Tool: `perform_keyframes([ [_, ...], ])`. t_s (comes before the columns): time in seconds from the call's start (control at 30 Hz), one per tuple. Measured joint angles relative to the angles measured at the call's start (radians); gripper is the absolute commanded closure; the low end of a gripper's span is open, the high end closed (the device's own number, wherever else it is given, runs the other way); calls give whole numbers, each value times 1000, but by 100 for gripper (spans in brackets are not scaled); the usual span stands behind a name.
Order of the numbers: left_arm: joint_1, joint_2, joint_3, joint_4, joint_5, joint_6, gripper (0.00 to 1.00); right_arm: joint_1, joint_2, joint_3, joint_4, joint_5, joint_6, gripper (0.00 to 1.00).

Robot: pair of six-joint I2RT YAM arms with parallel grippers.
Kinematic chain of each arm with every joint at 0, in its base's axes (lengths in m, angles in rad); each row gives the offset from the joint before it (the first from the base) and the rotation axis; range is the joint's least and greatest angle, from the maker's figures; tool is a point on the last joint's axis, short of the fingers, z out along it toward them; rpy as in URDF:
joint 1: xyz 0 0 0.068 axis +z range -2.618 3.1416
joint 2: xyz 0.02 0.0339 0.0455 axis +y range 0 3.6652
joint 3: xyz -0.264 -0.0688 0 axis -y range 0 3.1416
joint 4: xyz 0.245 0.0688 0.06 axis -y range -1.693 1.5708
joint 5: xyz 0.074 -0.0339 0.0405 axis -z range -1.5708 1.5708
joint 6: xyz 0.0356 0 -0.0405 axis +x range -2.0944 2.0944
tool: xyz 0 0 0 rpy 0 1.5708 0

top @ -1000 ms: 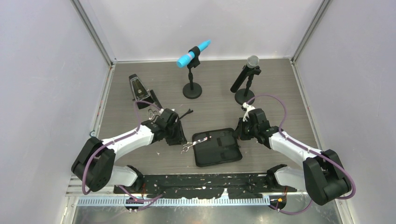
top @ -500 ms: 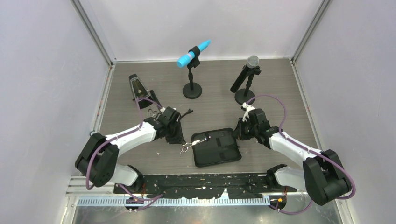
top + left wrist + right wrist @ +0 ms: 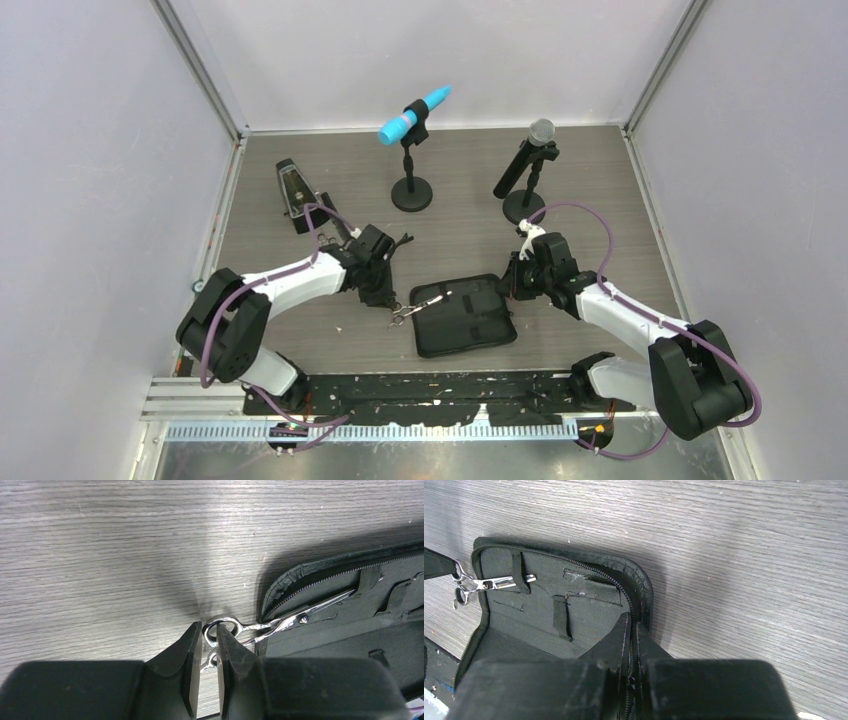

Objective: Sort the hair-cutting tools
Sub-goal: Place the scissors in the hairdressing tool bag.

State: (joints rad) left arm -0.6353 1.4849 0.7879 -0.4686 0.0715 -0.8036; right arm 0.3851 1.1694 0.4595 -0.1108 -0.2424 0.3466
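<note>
- Top external view: a grey wood-grain table [image 3: 600,200] fills the floor, with both arms bolted at its near edge.
- Left arm [image 3: 290,285] reaches from the near left toward the middle. The left gripper [image 3: 209,630] sits low, just left of the case. Its fingers [image 3: 187,650] are drawn close together, with the rim of a scissor ring between them, not yet pinched.
- Right arm [image 3: 620,310] reaches in from the near right. The right gripper [image 3: 631,622] is pressed together on the case's right zipped edge, and the zip runs into the thin slit between its pads.
- Black zip case [image 3: 468,318] lies open and flat near the middle of the table, between the two grippers.
- Two microphones stand on round-footed stands at the far side. The blue microphone [image 3: 413,115] is in the middle and the black microphone [image 3: 528,160], with a grey head, is to its right.
- Black metronome [image 3: 291,188] stands at the far left, well apart from the case.
- Silver scissors [image 3: 272,624] lie with their blades inside the case's far left corner, the tip under a strap loop [image 3: 519,570]. The ring handles overhang the case's left edge, above the table.
- Thin black hair clip [image 3: 402,241] lies on the table just beyond the left wrist, too small to show detail.
</note>
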Motion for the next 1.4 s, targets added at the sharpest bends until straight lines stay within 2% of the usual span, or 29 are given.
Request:
perform_keyframes([
  [0.17,-5,15,13,-12,0,2,81,0,0,0,1,-2,0,95],
  [0.27,-8,16,16,-24,-1,2,77,0,0,0,3,-6,0,95],
  [0.43,-18,16,17,-48,-9,5,75,0,0,0,5,-8,0,95],
  [0.57,-29,19,35,-76,-19,8,80,0,0,0,6,-11,1,95],
  [0.63,-38,32,58,-86,-21,14,87,0,0,0,6,-11,1,95],
  [0.8,-45,60,81,-91,-22,23,98,0,-11,-3,6,-12,2,95],
  [1.07,-45,61,89,-99,-24,27,100,0,-27,-14,12,-15,5,95],
  [1.4,-51,63,185,-124,-45,73,100,0,-33,-17,17,-27,5,95],
])
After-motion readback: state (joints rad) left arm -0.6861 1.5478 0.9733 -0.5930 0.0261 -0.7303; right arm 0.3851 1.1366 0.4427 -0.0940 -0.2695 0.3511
